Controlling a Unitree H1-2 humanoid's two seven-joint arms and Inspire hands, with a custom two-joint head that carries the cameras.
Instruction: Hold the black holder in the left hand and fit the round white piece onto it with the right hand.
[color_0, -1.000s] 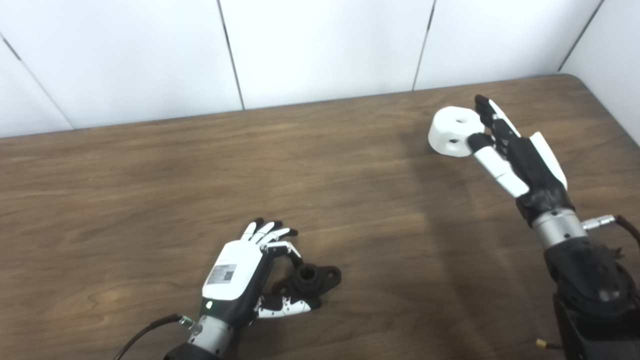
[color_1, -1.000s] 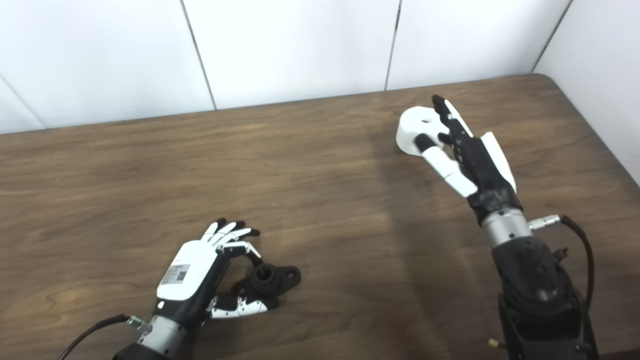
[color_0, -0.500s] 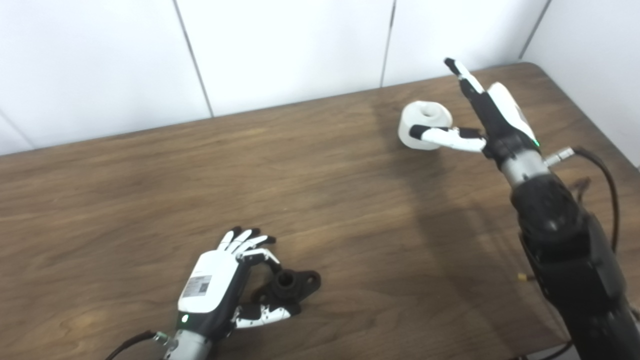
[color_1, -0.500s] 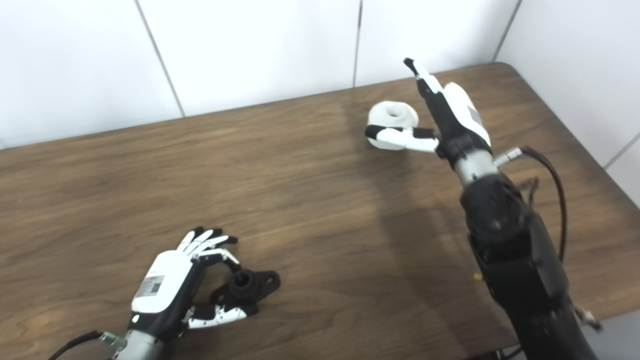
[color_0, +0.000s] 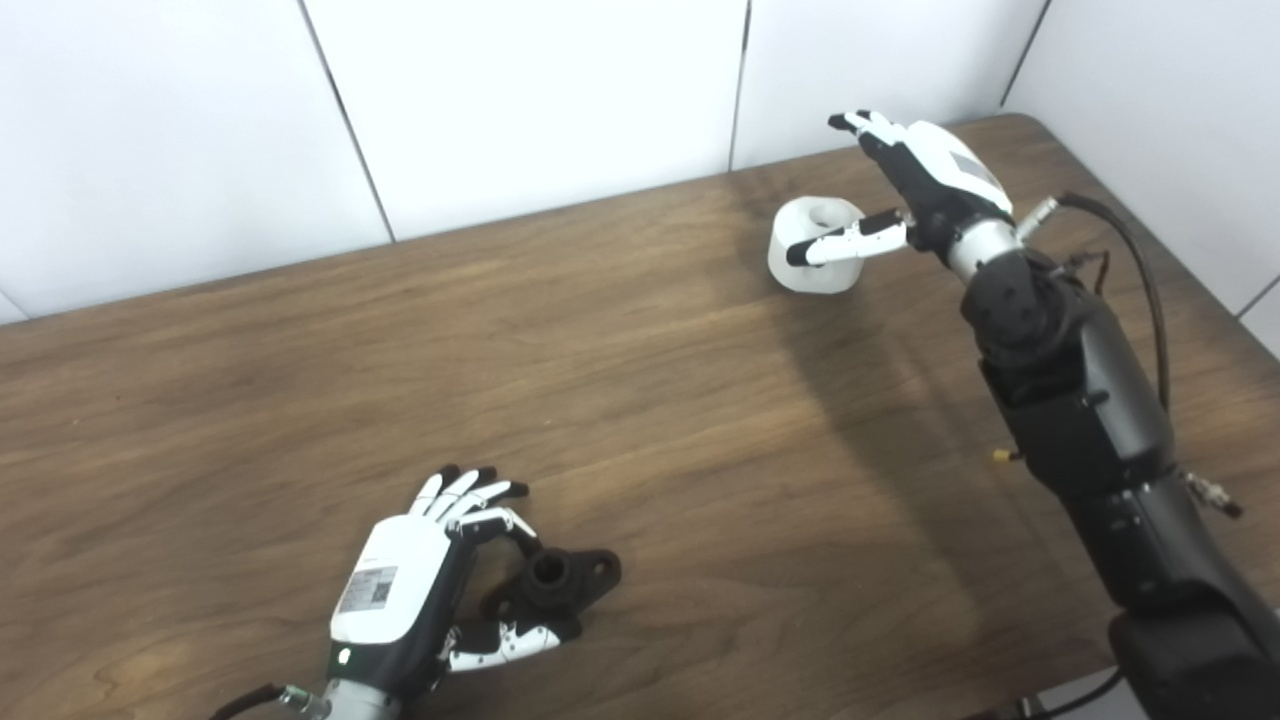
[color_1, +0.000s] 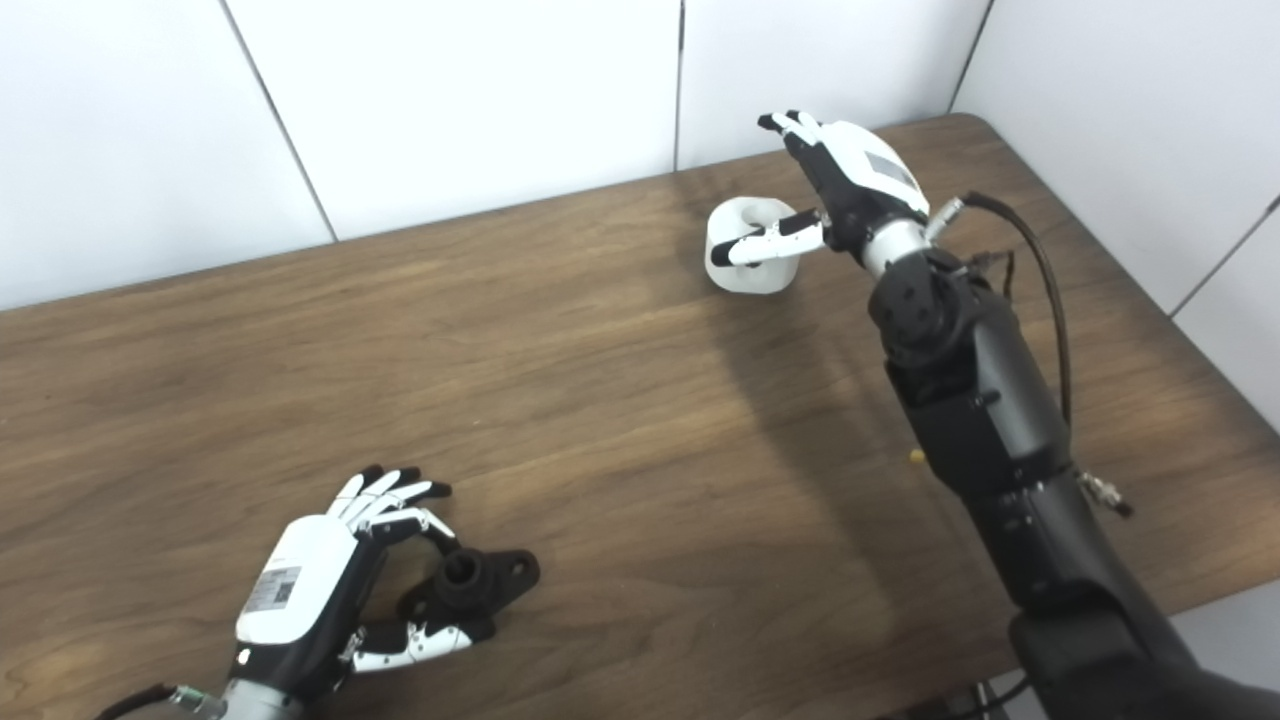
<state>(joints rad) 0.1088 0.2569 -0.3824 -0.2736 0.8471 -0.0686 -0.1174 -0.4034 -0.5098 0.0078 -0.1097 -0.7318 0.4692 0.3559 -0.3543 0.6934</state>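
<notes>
Nearest the camera, the left hand (color_0: 400, 600) lay low on the wooden table (color_0: 640, 420), its fingers (color_0: 470, 495) spread and loosely curled, thumb extended beneath. The black holder (color_0: 555, 580) sat on the table inside that curl — the thumb ran along its near edge and a fingertip reached its upper side, but whether the grip was actually closed on it could not be determined. A dark cable trailed from the left wrist off the bottom edge.

The middle of the table carried only the shadow cast by the right arm.

At the far right, close to the wall panels (color_0: 540, 90), the round white piece (color_0: 815, 245) rested on the table near the corner. The right hand (color_1: 850, 185) was poised at it, fingers apart: the thumb lay across the piece's near face, while the remaining fingers arched beyond its far side, not clamped. A black cable (color_0: 1140, 270) looped beside the right forearm.

The two task items were well apart. The right eye view showed the gap between the arched fingers and the piece's top more plainly; the left eye view showed the holder's flange hole more clearly.
</notes>
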